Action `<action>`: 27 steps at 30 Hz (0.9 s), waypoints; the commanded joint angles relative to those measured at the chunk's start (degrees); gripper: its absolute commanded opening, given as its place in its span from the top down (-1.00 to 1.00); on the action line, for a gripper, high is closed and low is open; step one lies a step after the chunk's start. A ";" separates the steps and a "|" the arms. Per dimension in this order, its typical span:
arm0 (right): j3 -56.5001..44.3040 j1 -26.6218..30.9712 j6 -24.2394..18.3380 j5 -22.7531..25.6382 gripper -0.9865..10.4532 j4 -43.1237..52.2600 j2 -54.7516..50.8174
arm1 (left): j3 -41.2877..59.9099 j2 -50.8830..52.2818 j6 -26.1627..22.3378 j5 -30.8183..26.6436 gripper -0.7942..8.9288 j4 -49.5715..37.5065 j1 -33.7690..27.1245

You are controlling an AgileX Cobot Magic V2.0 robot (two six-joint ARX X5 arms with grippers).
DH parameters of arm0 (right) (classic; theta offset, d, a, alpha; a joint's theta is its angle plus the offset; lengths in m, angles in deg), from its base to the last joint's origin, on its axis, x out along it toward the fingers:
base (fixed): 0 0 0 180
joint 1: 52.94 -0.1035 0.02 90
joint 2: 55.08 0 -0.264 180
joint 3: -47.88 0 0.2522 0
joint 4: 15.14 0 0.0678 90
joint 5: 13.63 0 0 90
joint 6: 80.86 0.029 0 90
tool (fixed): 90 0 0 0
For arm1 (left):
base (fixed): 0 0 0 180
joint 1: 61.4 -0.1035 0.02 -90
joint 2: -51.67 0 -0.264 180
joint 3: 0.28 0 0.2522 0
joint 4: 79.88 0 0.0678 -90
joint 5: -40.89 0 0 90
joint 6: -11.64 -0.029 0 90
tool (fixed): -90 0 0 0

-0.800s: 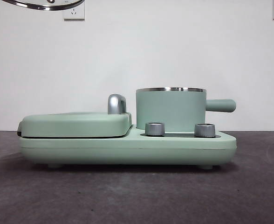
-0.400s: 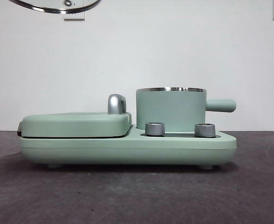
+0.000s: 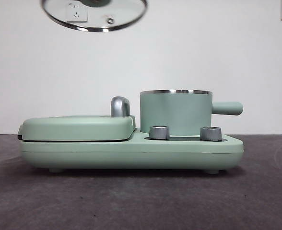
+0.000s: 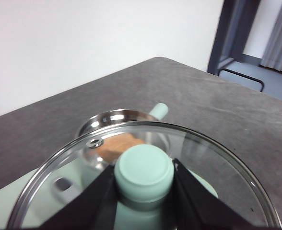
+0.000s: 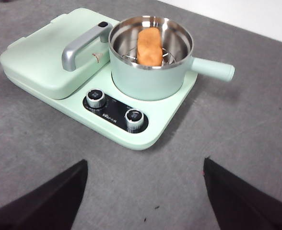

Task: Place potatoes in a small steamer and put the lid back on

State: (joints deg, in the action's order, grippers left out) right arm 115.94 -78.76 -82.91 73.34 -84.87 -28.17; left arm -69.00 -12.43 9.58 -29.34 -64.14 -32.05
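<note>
The mint-green small steamer (image 3: 175, 112) stands uncovered on the right of the cooker base, and the orange-brown potato (image 5: 149, 46) lies inside the small steamer (image 5: 150, 57) on its steel rack. The glass lid (image 3: 94, 13) hangs high in the air, above and left of the pot. My left gripper (image 4: 143, 179) is shut on the lid's mint knob (image 4: 144, 174); through the glass the potato (image 4: 116, 143) shows below. My right gripper (image 5: 143, 191) is open, held high over the table in front of the cooker with nothing between its jaws.
The cooker base (image 3: 131, 151) carries a flat hinged grill cover (image 3: 76, 127) with a chrome handle (image 3: 120, 106) on its left and two knobs (image 3: 159, 132) in front. The pot's side handle (image 3: 227, 108) sticks out to the right.
The lid has moved right and down in the front view, from the top left corner toward the pot, and more of it shows now.
</note>
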 commanded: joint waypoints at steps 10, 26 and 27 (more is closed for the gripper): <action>0.31 -0.33 2.12 -0.07 0.18 -1.16 -0.09 | -16.87 -20.50 -6.16 0.85 0.81 -5.29 4.72; 0.31 -0.33 2.16 0.00 0.18 -2.43 -0.09 | -20.52 -40.59 -5.92 0.85 0.81 -24.87 5.33; 0.31 -0.33 2.16 0.00 0.18 -2.43 -0.09 | -20.81 -41.40 -5.90 0.85 0.81 -25.09 5.33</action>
State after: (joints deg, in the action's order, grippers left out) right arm 115.85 -78.76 -81.42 73.34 -87.47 -28.43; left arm -87.27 -52.77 3.72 -28.95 -86.96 -27.14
